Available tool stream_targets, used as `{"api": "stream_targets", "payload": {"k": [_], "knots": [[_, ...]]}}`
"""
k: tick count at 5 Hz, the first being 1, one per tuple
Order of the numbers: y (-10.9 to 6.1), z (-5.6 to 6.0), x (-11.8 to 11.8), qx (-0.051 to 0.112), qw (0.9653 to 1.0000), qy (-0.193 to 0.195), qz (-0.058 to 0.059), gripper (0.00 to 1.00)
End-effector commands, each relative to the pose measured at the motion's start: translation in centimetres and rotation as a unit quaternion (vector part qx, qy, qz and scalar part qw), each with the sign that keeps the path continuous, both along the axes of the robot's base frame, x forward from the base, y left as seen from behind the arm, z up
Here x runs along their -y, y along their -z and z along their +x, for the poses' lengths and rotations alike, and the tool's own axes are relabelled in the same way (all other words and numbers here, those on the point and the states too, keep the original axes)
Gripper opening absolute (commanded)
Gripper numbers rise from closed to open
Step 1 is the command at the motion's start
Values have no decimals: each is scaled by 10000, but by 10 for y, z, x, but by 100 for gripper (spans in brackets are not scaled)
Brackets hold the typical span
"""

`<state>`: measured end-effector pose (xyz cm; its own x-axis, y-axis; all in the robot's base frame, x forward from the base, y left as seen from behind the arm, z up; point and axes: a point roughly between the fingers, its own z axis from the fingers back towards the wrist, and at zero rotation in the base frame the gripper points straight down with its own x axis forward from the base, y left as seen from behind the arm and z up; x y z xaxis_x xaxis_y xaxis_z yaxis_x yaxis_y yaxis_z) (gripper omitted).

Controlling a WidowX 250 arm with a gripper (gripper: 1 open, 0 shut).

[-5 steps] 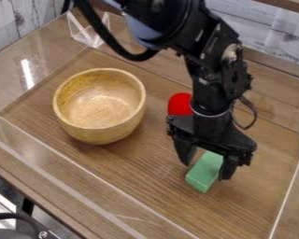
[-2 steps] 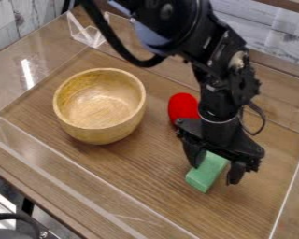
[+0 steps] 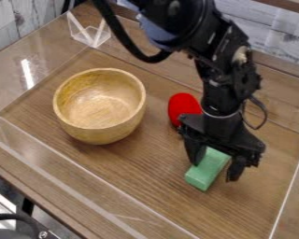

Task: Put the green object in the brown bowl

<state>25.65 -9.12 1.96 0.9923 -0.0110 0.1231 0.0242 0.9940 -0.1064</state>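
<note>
Red strawberry [image 3: 183,106] more exposed than before.

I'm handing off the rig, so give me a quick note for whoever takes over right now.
Gripper: jaws open, low over the light green rectangular block; no grip on it visible.
Block: on the wooden table, partly hidden by the gripper.
Round light-brown wooden bowl: upright on the table, block not in it.
Done: gripper brought to the block.
Left: grasp, lift, place in bowl.
</note>
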Motion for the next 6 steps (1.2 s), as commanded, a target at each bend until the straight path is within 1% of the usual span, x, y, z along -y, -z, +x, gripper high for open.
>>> {"api": "stream_targets", "payload": {"k": [1,2,3,4,5,6], "knots": [[-7,9,0,114,9997,226,-66,100],[-12,5,-14,159,9998,135,-54,0],[-29,5,-24,238,9997,-29,-85,0],[-56,4,-49,371,9988,-318,-84,0],[-77,-5,-92,404,9982,-450,-20,0],[-87,-14,-124,419,9974,-580,27,0]]}}
